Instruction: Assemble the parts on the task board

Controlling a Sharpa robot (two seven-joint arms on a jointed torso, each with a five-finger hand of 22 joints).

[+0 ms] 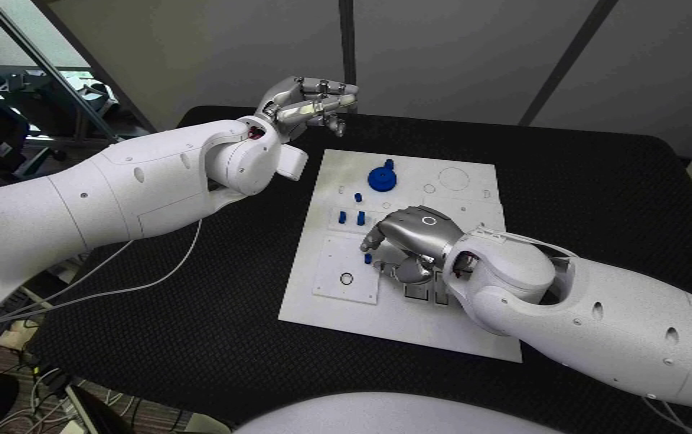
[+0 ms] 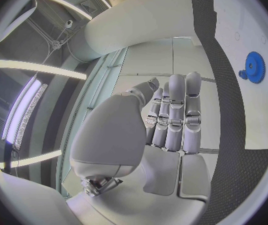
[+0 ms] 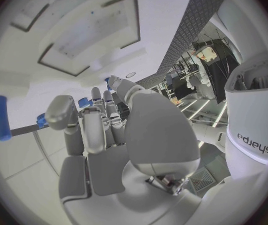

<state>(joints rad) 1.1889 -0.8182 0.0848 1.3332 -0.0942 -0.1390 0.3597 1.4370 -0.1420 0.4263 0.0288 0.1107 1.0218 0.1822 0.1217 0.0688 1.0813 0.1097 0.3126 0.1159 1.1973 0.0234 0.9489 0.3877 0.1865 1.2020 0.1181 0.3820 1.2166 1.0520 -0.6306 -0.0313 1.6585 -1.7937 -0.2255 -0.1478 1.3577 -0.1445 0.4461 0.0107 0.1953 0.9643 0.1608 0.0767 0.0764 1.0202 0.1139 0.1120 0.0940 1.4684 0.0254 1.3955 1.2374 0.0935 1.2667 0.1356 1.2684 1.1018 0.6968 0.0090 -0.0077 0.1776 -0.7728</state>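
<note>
Task board (image 1: 433,329) lay mid-table (image 1: 216,354). Blue gear (image 1: 382,177) and small blue pegs (image 1: 351,217) stood on it. Right hand (image 1: 408,234) hovered over pegs; grip indeterminate. Left hand (image 1: 306,101) raised, fingers together, empty. Pegs judged light, rigid, slippery; pinch by sides.

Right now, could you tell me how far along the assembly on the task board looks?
Early to midway, I'd judge. Done: the blue gear sits on the task board. In hand: the right hand hovers over the board by the small blue pegs; whether it grips one is unclear. The left hand hangs past the far edge, fingers curled, holding nothing. Left: the pegs look loose.
</note>
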